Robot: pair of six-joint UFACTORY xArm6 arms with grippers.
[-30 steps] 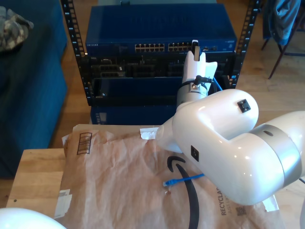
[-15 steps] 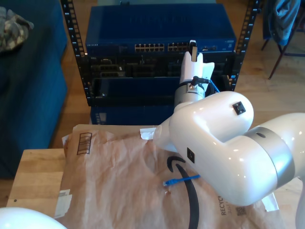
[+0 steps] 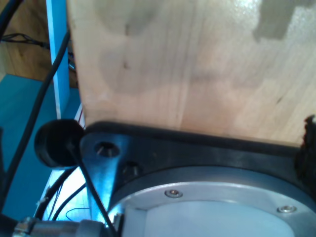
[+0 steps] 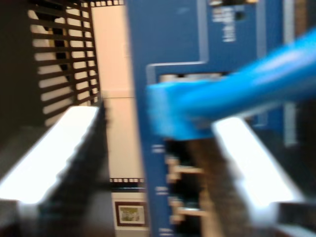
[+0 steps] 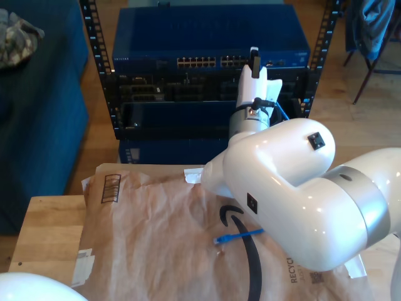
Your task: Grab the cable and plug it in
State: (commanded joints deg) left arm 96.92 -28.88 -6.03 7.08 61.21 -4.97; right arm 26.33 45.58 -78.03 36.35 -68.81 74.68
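- Nearest, in the exterior view, a crumpled sheet of brown packing paper (image 5: 156,238) covers the pale wooden table (image 5: 44,229); the free end of the thin bright-blue ethernet cable (image 5: 238,236) lies on it with its small plug.
- My first gripper: the first wrist view looks onto pale wood and a black-and-silver mount; jaw state cannot be told.
- Farther out, my second gripper (image 5: 254,63) reaches to the blue network switch (image 5: 210,44) at the top of the black rack (image 5: 94,63).
- Second wrist view: the cable's blue plug (image 4: 173,111) sits between the opening white fingers (image 4: 54,143), in the port row (image 4: 180,192); blurred.
- Step in hand, by my reading: release, plug already in a port.
- Next move calls for drawing the open fingers clear of the plug in its port.
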